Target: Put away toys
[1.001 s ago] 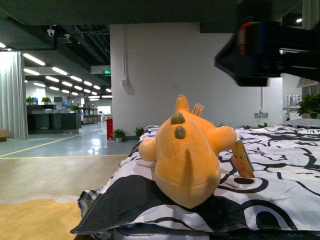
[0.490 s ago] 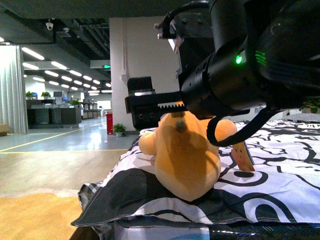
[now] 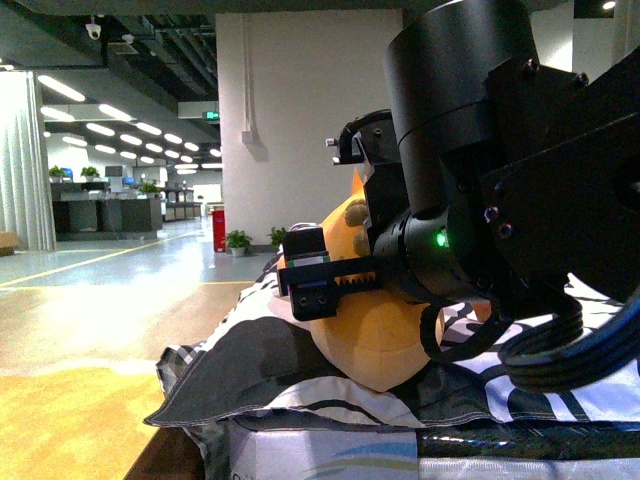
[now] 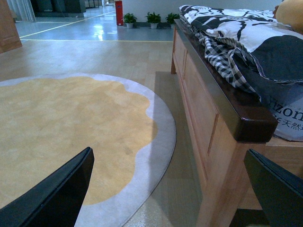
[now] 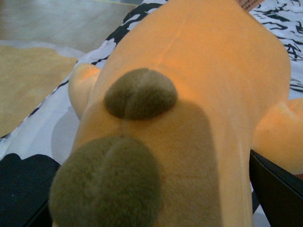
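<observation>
While the right gripper (image 3: 322, 285) is hovering with jaws spread over the orange plush animal (image 5: 203, 71), the toy is lying on the patterned pillow (image 3: 250, 370) near its front edge. The left gripper (image 4: 168, 194) is hanging spread wide and empty beside the wooden bed frame (image 4: 213, 132).

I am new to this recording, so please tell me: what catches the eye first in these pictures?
The black right arm fills the right half of the front view, in front of the orange plush toy, which lies on black-and-white bedding. In the right wrist view the toy fills nearly the whole picture, between the fingers of the open right hand. The left wrist view shows a yellow rug beside a wooden bed frame.
</observation>
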